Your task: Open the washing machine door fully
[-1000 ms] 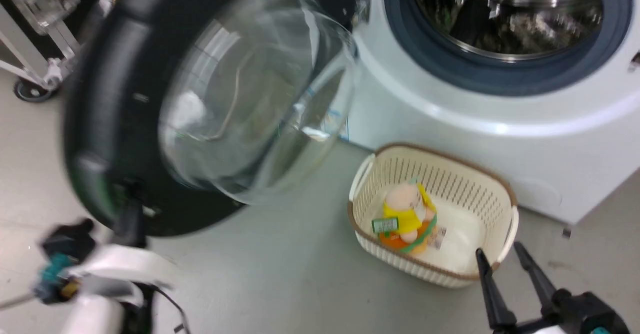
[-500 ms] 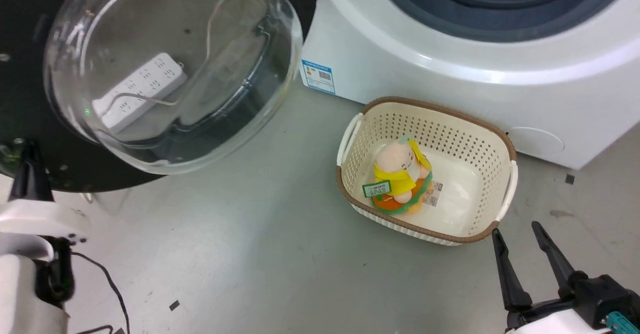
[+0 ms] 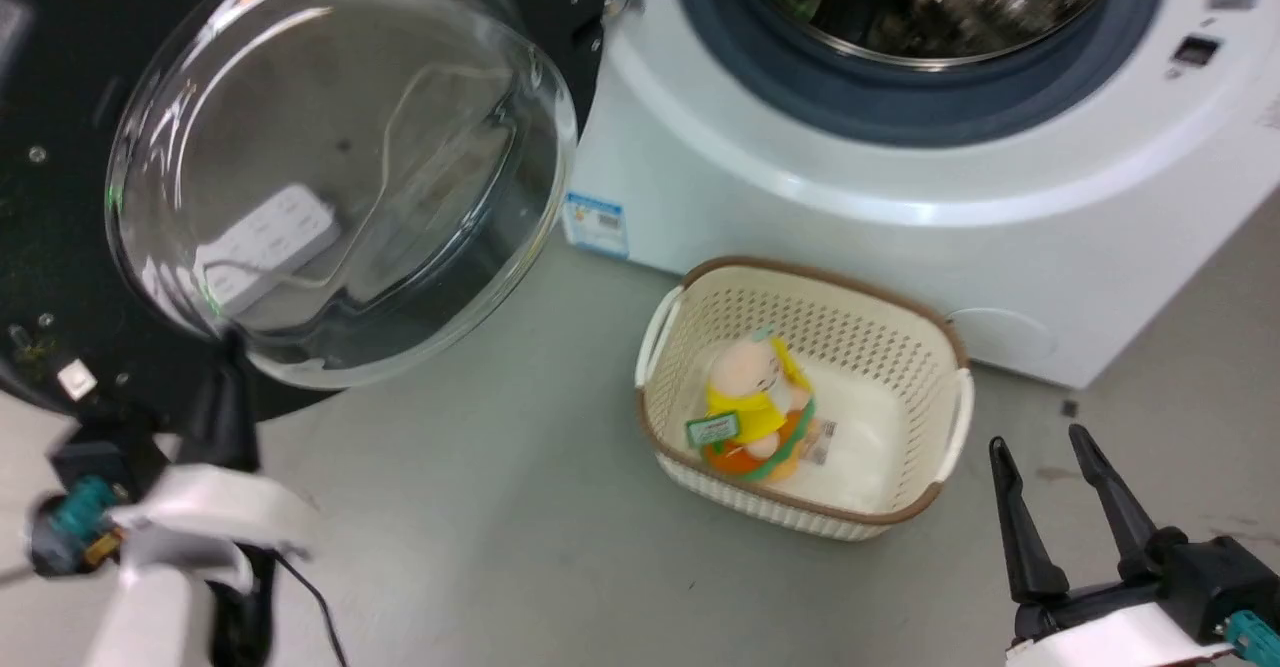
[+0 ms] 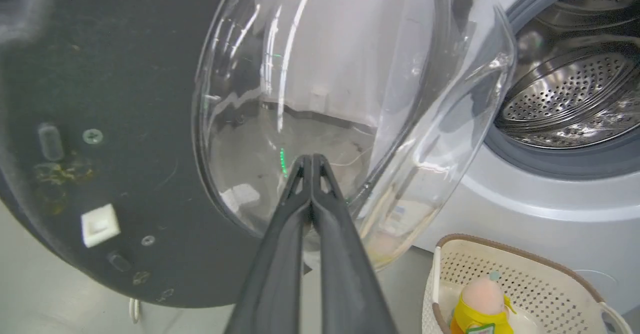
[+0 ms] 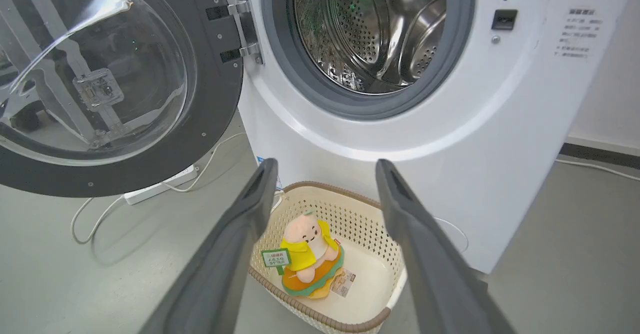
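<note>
Left gripper [image 4: 311,159] — fingers pressed together, empty — should push the washing machine door [image 4: 100,123] slowly left by its black rim, not the glass bowl [image 4: 350,73]; right gripper [image 5: 325,163] stands wide open, empty.

I count one washing machine [image 3: 800,197], one door [image 3: 60,227], one basket [image 3: 810,270], one plush toy [image 3: 755,402] and one power strip [image 5: 160,187]. My left gripper [image 4: 310,157] and right gripper [image 3: 1037,437] make two, each with two fingers.

The right gripper [image 3: 1036,437] is showing two long, tapering black fingers [image 3: 1015,537] on a black base, a white wrist shell [image 3: 1100,642] and a teal plug [image 3: 1250,635]. The left gripper [image 4: 311,159] is wearing white too, trailing a thin black cable [image 3: 318,607].
</note>
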Robot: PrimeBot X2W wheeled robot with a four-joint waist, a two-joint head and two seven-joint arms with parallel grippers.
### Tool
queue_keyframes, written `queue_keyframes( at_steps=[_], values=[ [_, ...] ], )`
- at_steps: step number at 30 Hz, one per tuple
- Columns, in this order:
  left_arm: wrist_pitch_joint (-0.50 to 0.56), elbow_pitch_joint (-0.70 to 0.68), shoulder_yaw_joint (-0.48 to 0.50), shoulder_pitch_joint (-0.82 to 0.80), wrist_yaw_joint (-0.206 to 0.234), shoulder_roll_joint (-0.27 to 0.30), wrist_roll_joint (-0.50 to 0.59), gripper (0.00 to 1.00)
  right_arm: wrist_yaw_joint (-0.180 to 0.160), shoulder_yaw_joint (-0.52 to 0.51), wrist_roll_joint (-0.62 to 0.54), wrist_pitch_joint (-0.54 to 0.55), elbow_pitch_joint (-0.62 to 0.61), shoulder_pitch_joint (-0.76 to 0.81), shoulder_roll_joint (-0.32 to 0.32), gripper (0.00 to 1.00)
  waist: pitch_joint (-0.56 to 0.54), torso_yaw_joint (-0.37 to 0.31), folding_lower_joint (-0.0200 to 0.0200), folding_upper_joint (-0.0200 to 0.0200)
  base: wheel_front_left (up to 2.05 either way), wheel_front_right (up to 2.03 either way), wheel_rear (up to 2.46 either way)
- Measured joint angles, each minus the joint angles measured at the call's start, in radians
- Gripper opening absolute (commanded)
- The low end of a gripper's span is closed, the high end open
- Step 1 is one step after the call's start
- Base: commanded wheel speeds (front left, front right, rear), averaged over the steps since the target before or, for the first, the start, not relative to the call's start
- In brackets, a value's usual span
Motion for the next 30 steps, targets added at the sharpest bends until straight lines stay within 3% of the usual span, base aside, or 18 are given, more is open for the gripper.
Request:
queue_keyframes(
  at_steps=[10, 22, 23, 24, 30],
  values=[
    [-0.001, -0.115, -0.061, 0.203, -0.014, -0.129, 0.022, 0.00, 0.000, -0.053, -0.010, 0.000, -0.012, 0.009, 0.026, 1.00, -0.120, -0.125, -0.0001, 0.0000, 0.00, 0.00, 0.00],
    [-0.001, -0.198, -0.095, 0.327, -0.024, -0.208, 0.130, 0.00, 0.000, -0.040, 0.001, 0.000, -0.006, 0.056, 0.031, 1.00, -0.198, -0.288, -0.0001, 0.0000, 0.00, 0.00, 0.00],
    [-0.001, -0.197, -0.097, 0.328, -0.024, -0.212, 0.137, 0.36, 0.000, -0.039, 0.001, 0.000, -0.004, 0.059, 0.031, 1.00, -0.200, -0.295, 0.0000, 0.0000, 0.00, 0.00, 0.00],
    [-0.001, -0.194, -0.100, 0.329, -0.024, -0.218, 0.146, 1.00, 0.000, -0.038, 0.001, 0.000, -0.001, 0.063, 0.031, 1.00, -0.202, -0.300, 0.0000, 0.0000, 0.00, 0.00, 0.00],
    [-0.001, -0.169, -0.104, 0.344, -0.013, -0.231, 0.178, 1.00, 0.000, -0.027, 0.010, 0.000, 0.019, 0.072, 0.031, 1.00, -0.216, -0.314, 0.0001, 0.0000, 0.00, 0.00, 0.00]
  ],
)
